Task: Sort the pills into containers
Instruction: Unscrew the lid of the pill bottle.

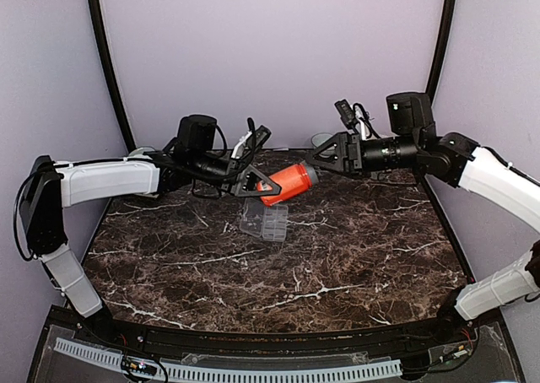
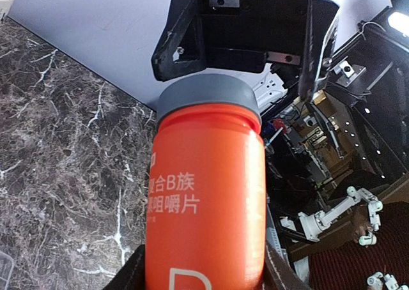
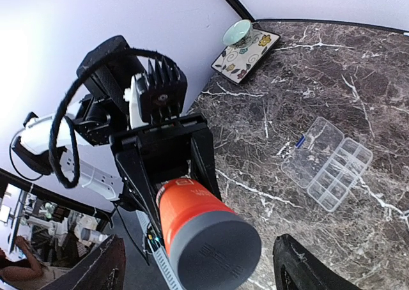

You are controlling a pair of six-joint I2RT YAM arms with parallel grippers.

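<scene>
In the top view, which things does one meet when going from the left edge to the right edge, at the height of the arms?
left arm → left claw → bottle → right claw → right arm

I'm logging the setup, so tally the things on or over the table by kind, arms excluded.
Bottle: 1
Organiser box: 1
Bowls: 2
Patterned tray: 1
Total: 5
</scene>
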